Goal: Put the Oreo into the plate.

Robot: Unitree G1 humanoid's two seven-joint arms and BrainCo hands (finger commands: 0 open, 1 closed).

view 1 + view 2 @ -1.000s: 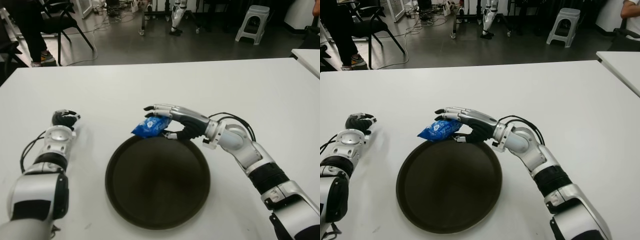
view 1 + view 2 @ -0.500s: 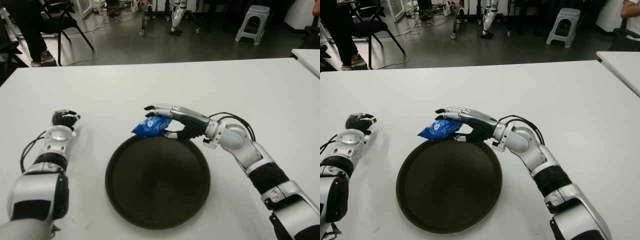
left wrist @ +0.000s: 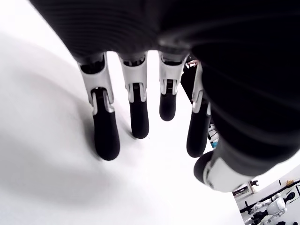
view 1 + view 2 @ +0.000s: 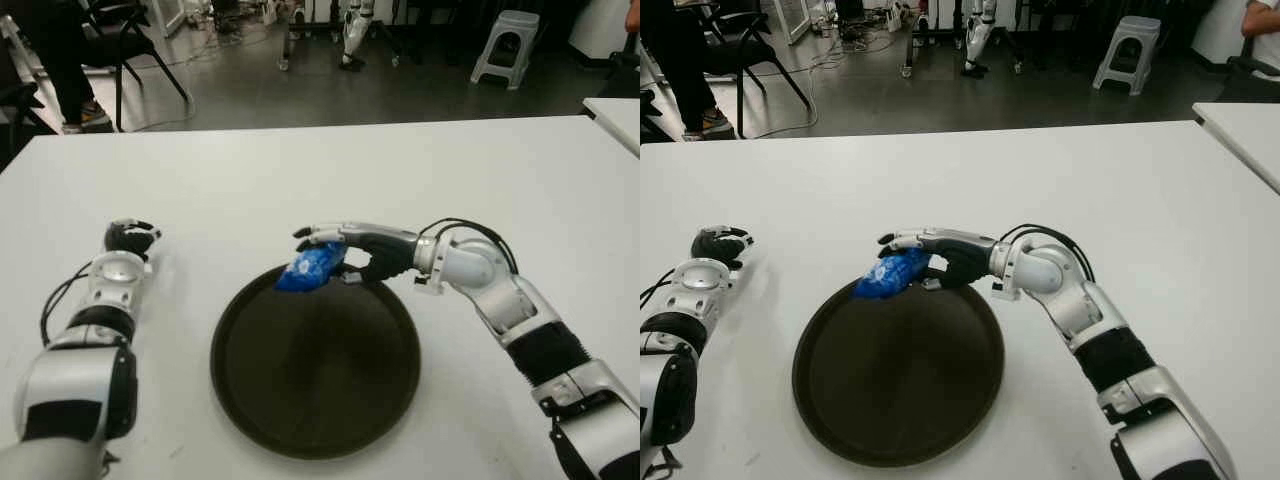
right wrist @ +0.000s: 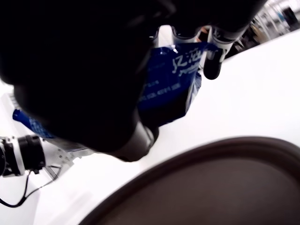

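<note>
Oreo pack (image 4: 311,268) in right hand (image 4: 352,252) over plate's (image 4: 314,420) far rim, left hand (image 4: 128,238) well left

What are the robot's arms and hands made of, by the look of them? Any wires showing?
Each arm is built of glossy silver-white shells with black ribbed sections between them. The right hand has silver-grey finger segments over black joints and a black palm; black cables loop out at its wrist. The left hand is mostly black, behind a round silver wrist; a thin black cable runs along that forearm. Its fingers end in black rubbery tips.

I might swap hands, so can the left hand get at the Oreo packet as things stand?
Probably not: the right hand grips the Oreo packet over the plate's far rim; the left hand shows well off left.
</note>
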